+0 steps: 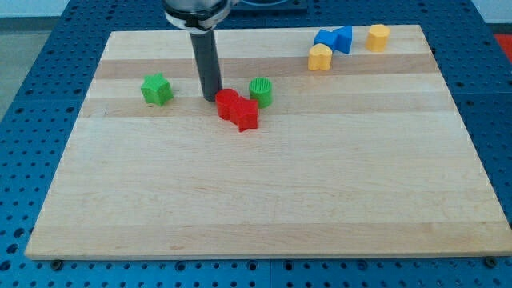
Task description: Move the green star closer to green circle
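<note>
The green star (157,89) lies on the wooden board (264,200) at the view's upper left. The green circle (261,91) stands right of centre in the same row, well apart from the star. My tip (210,98) rests on the board between them, closer to the circle, and just left of a red round block (229,103). A red star-like block (246,116) touches that red block at its lower right, just below the green circle.
At the view's top right sit a blue block (326,38), a blue triangle-like block (344,37), a yellow block (320,57) and another yellow block (378,37). The board lies on a blue perforated table (32,96).
</note>
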You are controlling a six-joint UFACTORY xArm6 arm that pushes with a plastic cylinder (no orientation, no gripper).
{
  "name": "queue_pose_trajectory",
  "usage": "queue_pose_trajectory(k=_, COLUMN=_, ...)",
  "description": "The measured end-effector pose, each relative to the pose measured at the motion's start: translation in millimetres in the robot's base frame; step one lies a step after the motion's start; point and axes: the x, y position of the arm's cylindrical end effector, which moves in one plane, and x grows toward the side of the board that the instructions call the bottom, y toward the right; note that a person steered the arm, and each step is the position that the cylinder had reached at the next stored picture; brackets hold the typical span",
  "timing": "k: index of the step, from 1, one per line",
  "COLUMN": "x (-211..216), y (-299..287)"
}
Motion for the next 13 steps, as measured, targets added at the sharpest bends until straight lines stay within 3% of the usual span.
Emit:
queue_pose_trajectory(k=3, x=52.7, y=29.2)
queue_pose_trajectory(k=4, x=52.7, y=25.3)
queue_pose_trajectory(k=6, x=50.5, y=-62.1)
queue_pose_trajectory(k=8, x=7.4, y=-146.7)
queue_pose_trajectory(k=9, x=-12.7, y=-155.2)
queue_pose_trajectory(k=10, x=-12.7, y=-145.6)
queue_pose_trajectory(k=13, x=-12.8, y=-36.3)
